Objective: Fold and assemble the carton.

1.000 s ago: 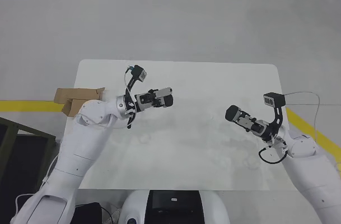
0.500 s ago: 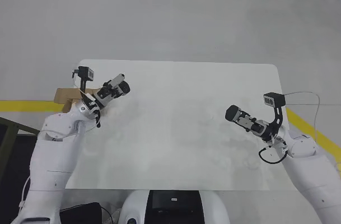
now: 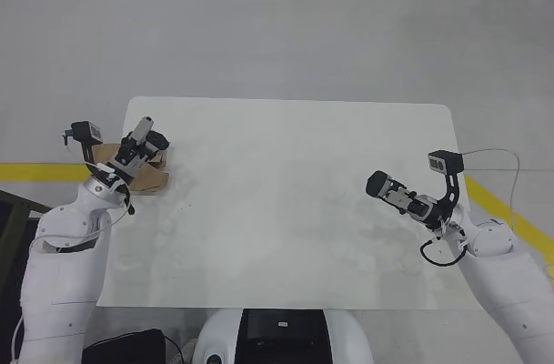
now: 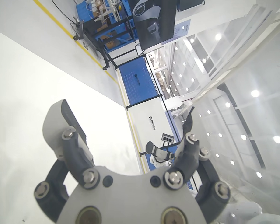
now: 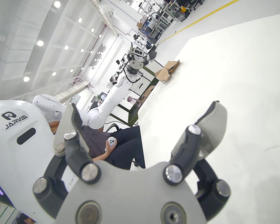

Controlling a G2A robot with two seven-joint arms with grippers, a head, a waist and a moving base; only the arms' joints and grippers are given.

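Note:
A flattened brown carton [image 3: 147,179] lies at the left edge of the white table [image 3: 286,209], partly hanging over it. My left gripper [image 3: 146,127] is held above the carton's far end, and the arm covers part of the cardboard. In the left wrist view that gripper [image 4: 128,117] is open, nothing between its fingers, pointing across the table. My right gripper [image 3: 376,185] hovers over the table's right side, far from the carton. It is open and empty [image 5: 143,113], and the carton [image 5: 166,69] shows beyond it at the table's far edge.
A dark green crate [image 3: 4,237] stands on the floor left of the table. A yellow line [image 3: 40,171] runs along the floor past both table ends. The wide middle of the table lies between my two arms.
My left arm has swung from the table's middle out to the left edge and now hangs over the carton. The right arm has not moved.

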